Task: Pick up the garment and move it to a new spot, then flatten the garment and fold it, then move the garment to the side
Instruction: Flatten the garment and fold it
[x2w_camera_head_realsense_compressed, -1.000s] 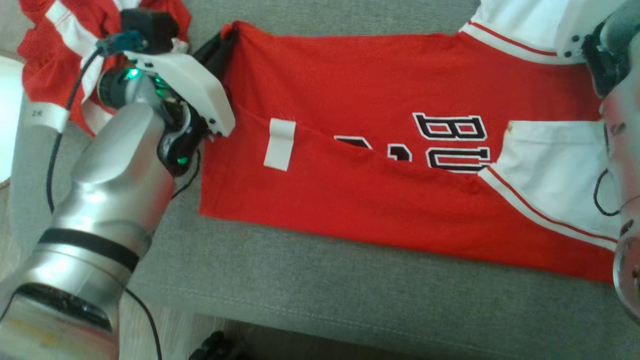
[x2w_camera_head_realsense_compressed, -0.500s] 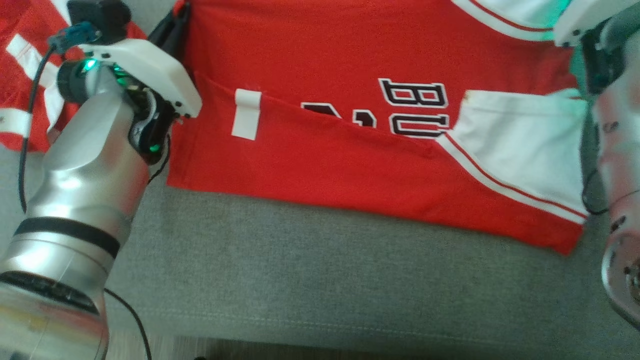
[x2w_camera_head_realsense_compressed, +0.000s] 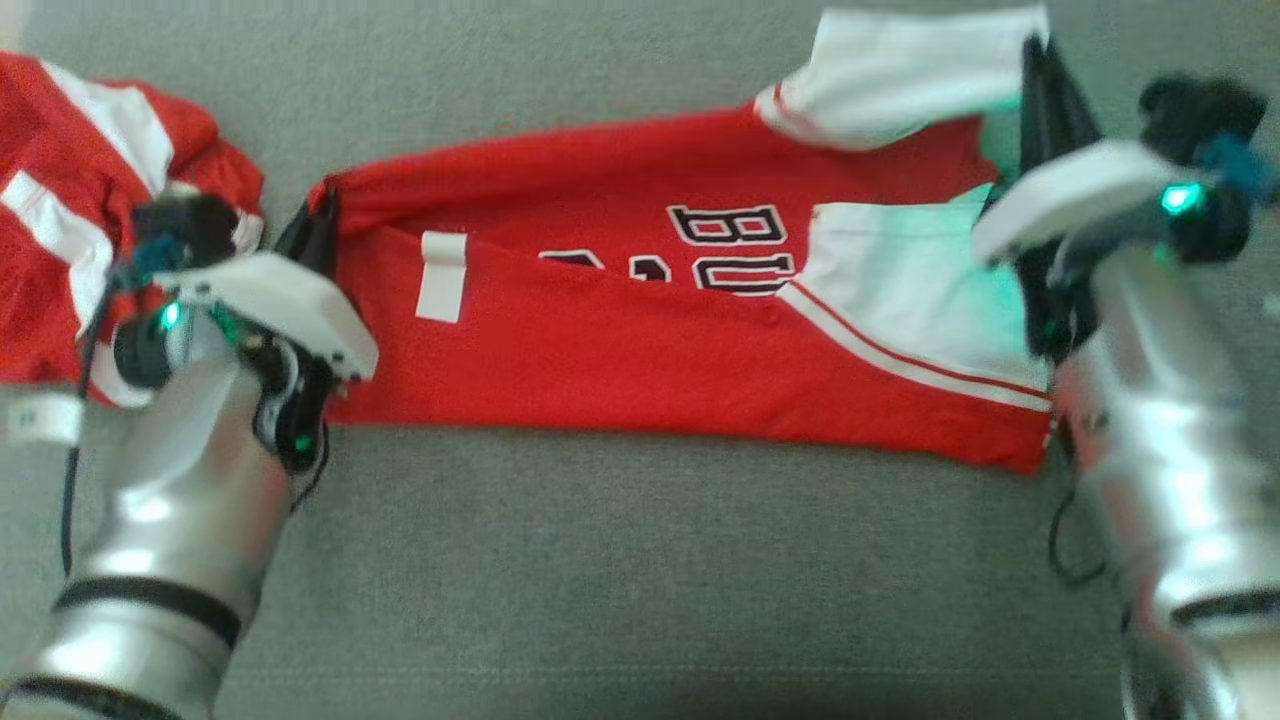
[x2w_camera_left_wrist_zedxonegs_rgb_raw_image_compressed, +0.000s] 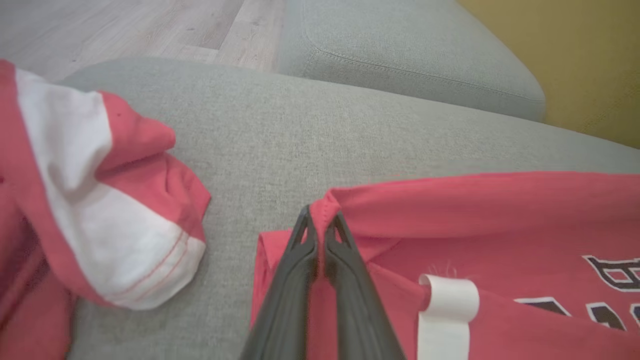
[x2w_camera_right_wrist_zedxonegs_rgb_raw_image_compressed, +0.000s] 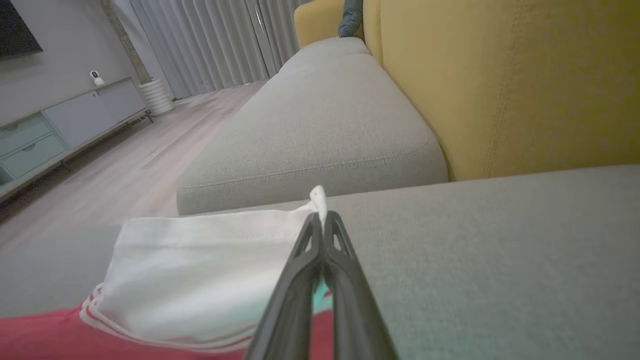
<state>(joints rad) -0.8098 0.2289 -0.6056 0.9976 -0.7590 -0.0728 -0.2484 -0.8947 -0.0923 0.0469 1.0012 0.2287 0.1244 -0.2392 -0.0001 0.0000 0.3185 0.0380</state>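
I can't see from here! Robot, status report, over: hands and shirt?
Left hand shut on red jersey. Right hand shut on its white end. Jersey stretched over grey cushion. Second garment near left hand, apart.

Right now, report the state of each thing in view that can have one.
red jersey: lying on the sofa cushion, stretched between both claws, near flap folded over part of the lettering.
left claw: shut on the jersey's red corner.
right claw: shut on the jersey's white sleeve edge.
white tag: wrapped over the flap's edge.
second garment: crumpled in a heap, apart from the jersey.
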